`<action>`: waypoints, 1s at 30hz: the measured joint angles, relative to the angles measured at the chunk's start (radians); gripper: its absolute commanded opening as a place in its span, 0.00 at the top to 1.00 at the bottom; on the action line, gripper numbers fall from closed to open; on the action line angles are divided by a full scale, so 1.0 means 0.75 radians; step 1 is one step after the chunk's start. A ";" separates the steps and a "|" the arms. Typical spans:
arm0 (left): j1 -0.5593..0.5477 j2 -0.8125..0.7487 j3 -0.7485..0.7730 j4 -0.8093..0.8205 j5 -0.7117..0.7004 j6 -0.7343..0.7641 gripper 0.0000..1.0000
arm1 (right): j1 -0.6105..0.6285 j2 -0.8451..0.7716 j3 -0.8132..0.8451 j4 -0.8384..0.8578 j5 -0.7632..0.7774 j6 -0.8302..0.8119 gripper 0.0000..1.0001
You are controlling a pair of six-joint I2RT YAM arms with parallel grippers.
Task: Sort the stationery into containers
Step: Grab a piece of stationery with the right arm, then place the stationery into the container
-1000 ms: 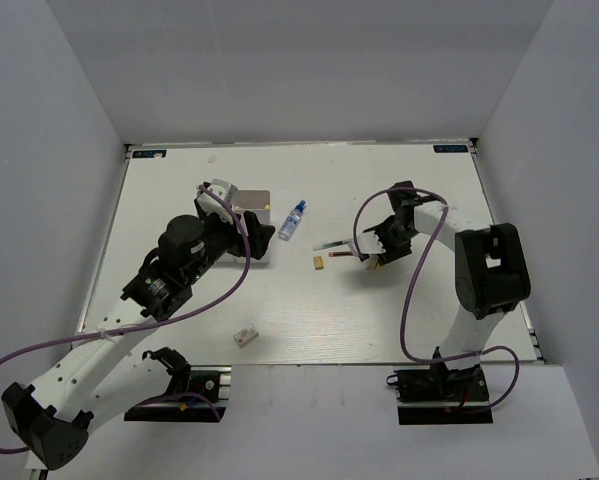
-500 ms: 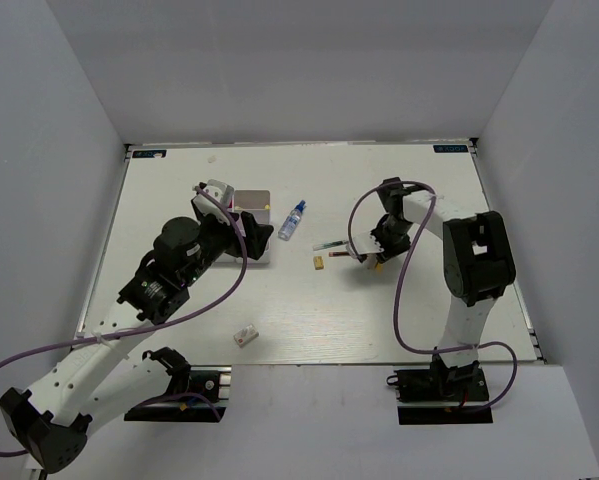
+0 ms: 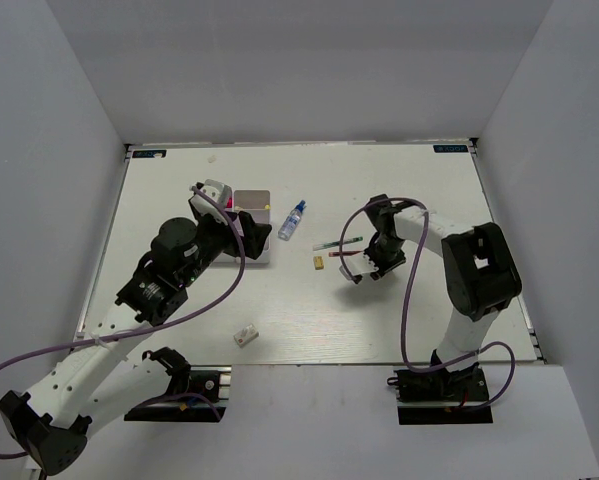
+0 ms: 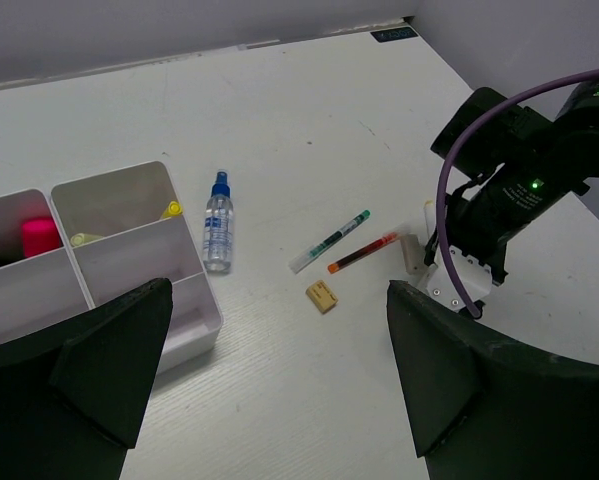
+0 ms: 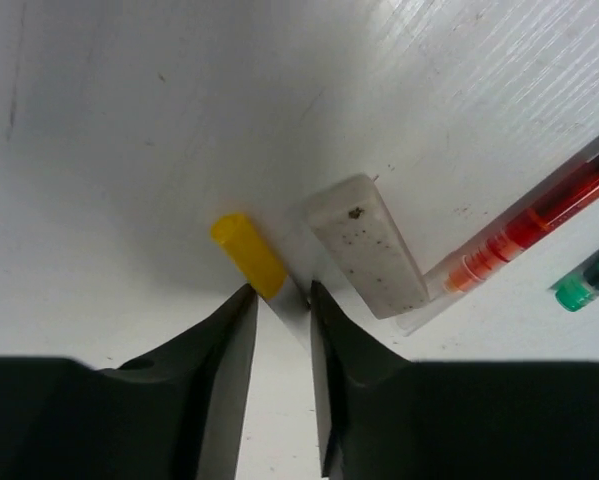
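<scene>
My right gripper (image 5: 282,300) is closing on a white marker with a yellow end (image 5: 247,255), low at the table, right of centre in the top view (image 3: 364,270). A small white block (image 5: 364,245) lies against the marker. A red pen (image 5: 539,215) and a green pen (image 5: 589,280) lie just beyond; both also show in the top view, red (image 3: 344,252) and green (image 3: 339,242). My left gripper (image 4: 279,400) is open and empty, above the table by the white four-cell box (image 4: 139,255), which holds a pink item (image 4: 41,236) and yellow-ended pieces (image 4: 171,209).
A small spray bottle (image 4: 216,222) lies right of the box. A tan eraser-like piece (image 4: 322,296) lies near the pens. A small white item (image 3: 244,336) lies near the table's front edge. The box (image 3: 251,200) stands left of centre.
My right gripper has moved slightly toward the near side, staying low, to the yellow-ended marker beside the pens. My left arm has shifted only slightly.
</scene>
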 measured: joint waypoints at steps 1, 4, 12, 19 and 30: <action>0.000 0.000 0.000 0.000 -0.001 0.001 0.03 | 0.007 -0.005 -0.006 0.002 -0.003 0.019 0.72; 0.000 -0.003 -0.001 0.000 0.000 0.003 0.03 | 0.019 -0.012 -0.020 0.017 -0.005 0.081 0.88; 0.000 -0.032 -0.016 -0.001 -0.007 0.002 0.03 | 0.024 -0.067 -0.054 0.017 -0.137 0.234 1.00; 0.000 -0.066 -0.023 -0.001 -0.023 0.002 0.03 | 0.035 -0.143 0.200 -0.225 -0.504 0.416 1.00; 0.000 -0.283 -0.098 0.002 -0.178 -0.004 0.03 | 0.067 0.012 0.899 0.244 -1.029 1.203 1.00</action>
